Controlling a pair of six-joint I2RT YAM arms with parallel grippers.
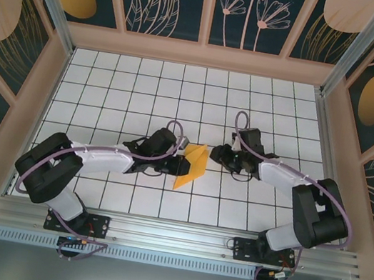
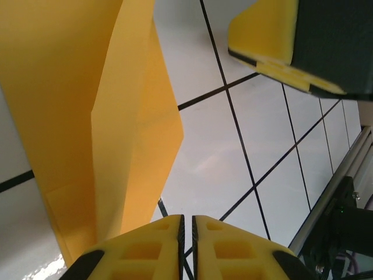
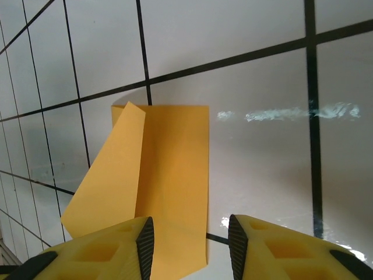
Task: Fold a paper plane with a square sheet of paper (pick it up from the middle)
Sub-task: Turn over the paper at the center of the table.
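Square sheet of paper (image 1: pixel 192 166): thin orange-yellow, sharply creased, one flap raised; frame centre, on glossy white gridded table (image 1: pixel 145 89). Left gripper (image 2: pixel 186 224): clenched, yellow fingers nearly touching. Right gripper (image 3: pixel 189 233): released, parted over sheet.

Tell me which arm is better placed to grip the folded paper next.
Right, probably. The right gripper is open, with the edge of the folded paper in the gap between its fingers. The left gripper is shut beside the paper and would have to open first.
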